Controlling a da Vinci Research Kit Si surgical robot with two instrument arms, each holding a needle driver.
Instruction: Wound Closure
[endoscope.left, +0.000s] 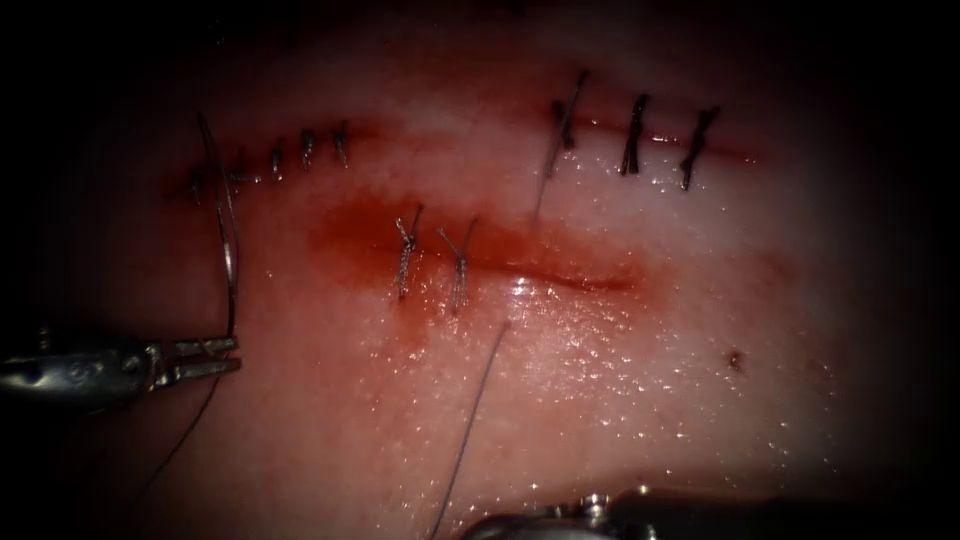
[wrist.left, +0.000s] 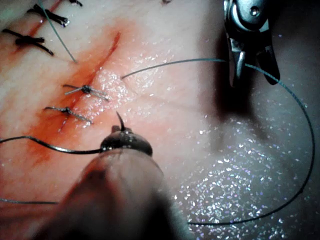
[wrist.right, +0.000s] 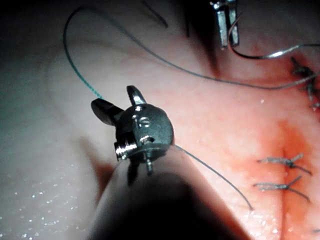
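Note:
My left tool (endoscope.left: 236, 354) lies at the far left, jaws shut on the curved needle (endoscope.left: 228, 250) near its pointed tip. The needle arcs upward over the tissue (endoscope.left: 620, 380), free of it and left of the open cut (endoscope.left: 560, 278). Thread (endoscope.left: 478, 410) comes out of the tissue just below the cut and runs down toward my right tool's wrist (endoscope.left: 595, 508). In the right wrist view, the right tool (wrist.right: 120, 102) stands open above the tissue and holds nothing. In the left wrist view, the thread (wrist.left: 300, 125) loops widely past the right tool (wrist.left: 251, 67).
Two stitches (endoscope.left: 430, 258) cross the left part of the cut, with red fluid (endoscope.left: 350, 240) around them. Two older stitched rows sit farther back, one at upper left (endoscope.left: 300, 150) and one at upper right (endoscope.left: 632, 135). A loose thread end (endoscope.left: 555, 150) lies there.

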